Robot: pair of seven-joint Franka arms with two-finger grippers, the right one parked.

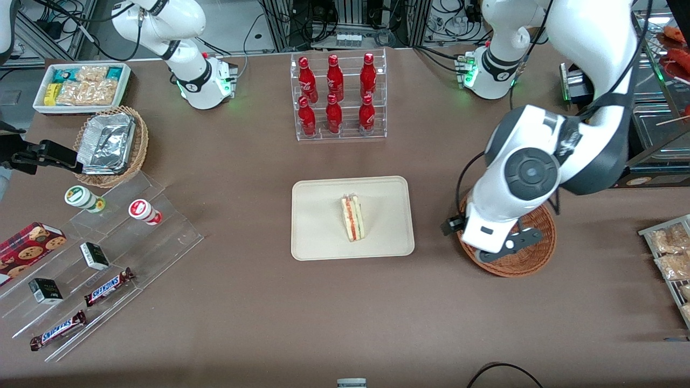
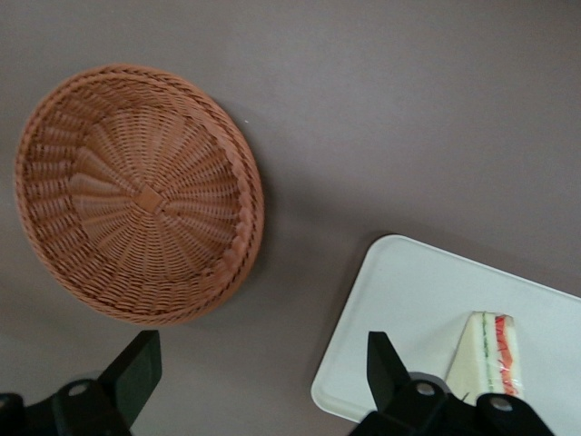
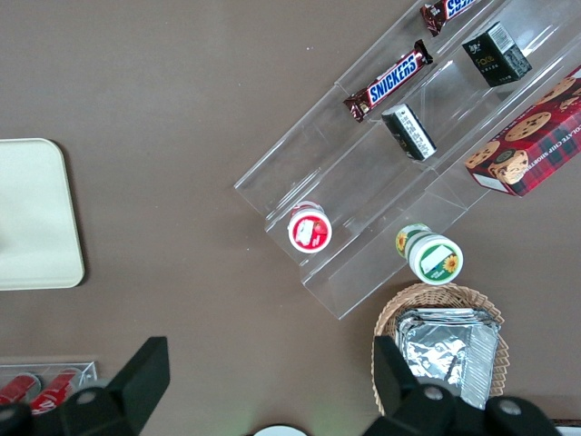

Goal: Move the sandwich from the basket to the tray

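**Ana:** Front view first: where's the sandwich (image 1: 352,217)?

**Ben:** Lying on the tray (image 1: 323,237), roughly in the middle of it, filling stripes up, red and green between pale bread. The tray sits mid-surface (image 1: 242,302), nearer the camera than the clear rack of red bottles (image 1: 338,96).

**Ana:** And the basket (image 1: 531,253)?

**Ben:** Toward the working arm's end, beside the tray and apart from it. The left arm's big white wrist hangs above it and covers much of it. From the wrist camera the basket (image 2: 136,193) has nothing in it, just the woven bottom.

**Ana:** The gripper (image 2: 259,372)?

**Ben:** Up in the air, above the bare strip of surface between basket and tray. Its two black fingers (image 2: 136,368) stand wide apart with nothing between them. The tray's rounded corner (image 2: 381,318) and one end of the sandwich (image 2: 490,359) show just past one finger.

**Ana:** What else is around?

**Ben:** At the parked arm's end, a tan wicker basket with foil containers (image 1: 109,144), a white bin of snacks (image 1: 82,86), and clear stepped shelves (image 1: 102,269) holding Snickers bars (image 1: 108,286), small dark boxes and two little tubs. A cookie box (image 1: 29,242) lies beside them.
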